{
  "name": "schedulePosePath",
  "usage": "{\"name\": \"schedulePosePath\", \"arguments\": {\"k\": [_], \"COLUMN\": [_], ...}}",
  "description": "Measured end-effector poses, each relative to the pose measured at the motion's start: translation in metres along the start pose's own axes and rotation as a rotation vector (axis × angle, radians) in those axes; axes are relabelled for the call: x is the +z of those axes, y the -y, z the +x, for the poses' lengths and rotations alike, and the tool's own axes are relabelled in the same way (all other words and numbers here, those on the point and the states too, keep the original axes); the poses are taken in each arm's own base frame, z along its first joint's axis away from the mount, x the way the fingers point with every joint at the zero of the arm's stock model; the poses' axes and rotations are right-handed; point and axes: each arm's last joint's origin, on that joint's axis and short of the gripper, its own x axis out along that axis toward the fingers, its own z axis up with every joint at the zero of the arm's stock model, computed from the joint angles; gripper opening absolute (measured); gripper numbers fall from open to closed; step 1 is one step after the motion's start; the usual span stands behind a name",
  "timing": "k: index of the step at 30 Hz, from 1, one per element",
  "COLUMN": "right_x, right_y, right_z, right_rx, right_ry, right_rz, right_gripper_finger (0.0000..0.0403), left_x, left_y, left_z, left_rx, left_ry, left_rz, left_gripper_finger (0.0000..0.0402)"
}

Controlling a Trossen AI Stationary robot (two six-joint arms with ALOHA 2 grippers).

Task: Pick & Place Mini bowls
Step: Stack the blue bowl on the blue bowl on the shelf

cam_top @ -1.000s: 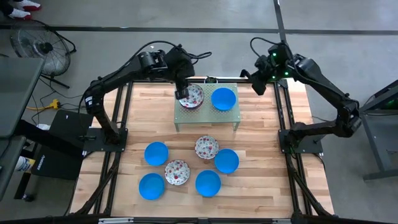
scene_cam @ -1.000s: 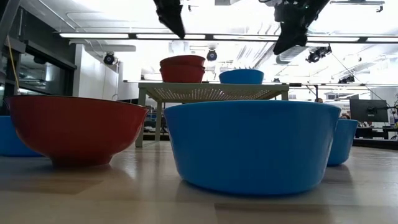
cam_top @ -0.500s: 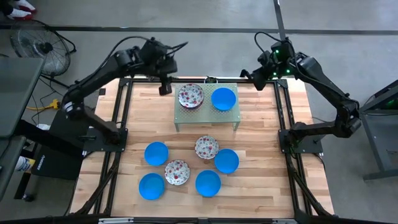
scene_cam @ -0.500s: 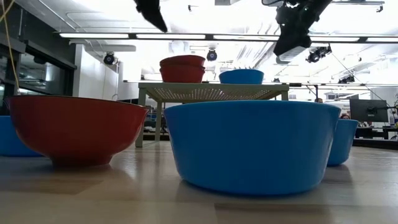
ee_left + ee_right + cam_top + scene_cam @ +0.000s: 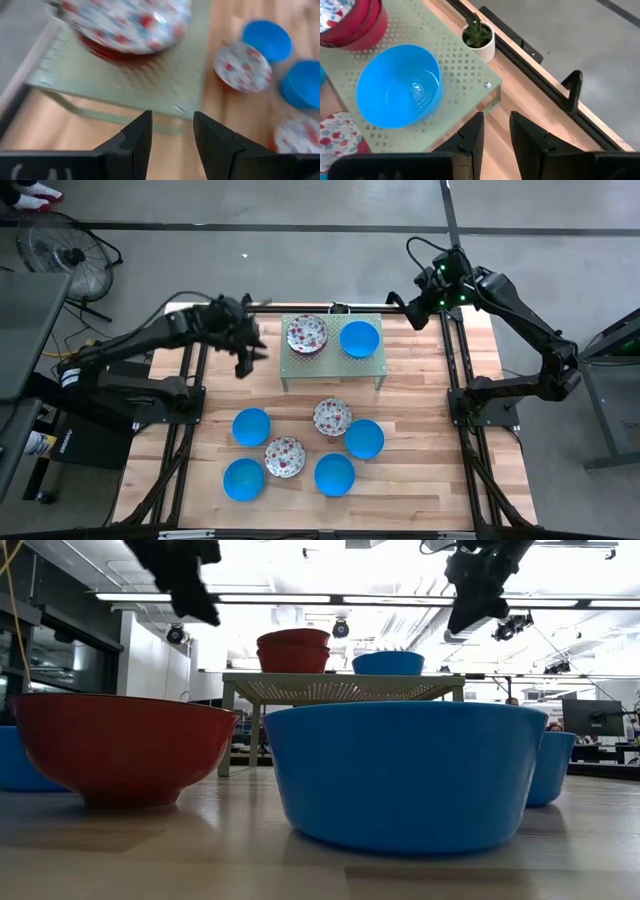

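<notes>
Your left gripper (image 5: 245, 358) has swung off the green stand (image 5: 333, 370) to its left, fingers parted and empty. You see 2 floral bowls (image 5: 307, 334) stacked there beside 1 blue bowl (image 5: 359, 338). Your right gripper (image 5: 412, 308) waits far right, parted, empty.

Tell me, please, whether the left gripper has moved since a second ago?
Yes. The left gripper has drawn back off the green stand, from over the floral bowls to just left of the stand, empty.

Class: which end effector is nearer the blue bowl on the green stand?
The right end effector, just off the stand's right rear corner near the blue bowl. The left end effector is farther, beyond the stand's left side.
</notes>
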Motion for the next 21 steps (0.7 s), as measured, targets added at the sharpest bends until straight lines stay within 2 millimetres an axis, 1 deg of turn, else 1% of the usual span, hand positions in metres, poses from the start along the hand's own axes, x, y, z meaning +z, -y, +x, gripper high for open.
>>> {"name": "schedulePosePath", "arguments": {"k": [5, 7, 10, 13, 19, 21], "right_x": [0.0, 0.0, -0.001, -0.002, -0.004, -0.005], "right_y": [0.001, 0.0, 0.0, -0.001, -0.002, -0.003], "right_z": [0.0, 0.0, 0.0, 0.0, 0.0, 0.0], "right_rx": [-0.013, 0.006, 0.02, 0.035, 0.076, 0.092], "right_ry": [-0.001, -0.002, -0.011, -0.015, -0.037, -0.043], "right_rz": [-0.012, -0.021, -0.037, -0.059, -0.121, -0.15], "right_gripper_finger": [0.0083, 0.0083, 0.0083, 0.0083, 0.0083, 0.0083], "left_x": [-0.019, -0.019, -0.024, -0.027, -0.053, -0.058], "left_y": [0.025, 0.035, 0.049, 0.062, 0.083, 0.089], "left_z": [0.018, 0.024, 0.033, 0.033, 0.035, 0.034], "left_rx": [-0.114, -0.133, -0.082, -0.034, 0.092, 0.132], "left_ry": [-0.104, -0.128, -0.197, -0.224, -0.472, -0.516], "left_rz": [0.051, 0.032, -0.019, -0.046, -0.067, -0.07], "left_gripper_finger": [0.014, 0.014, 0.014, 0.014, 0.014, 0.014]}}
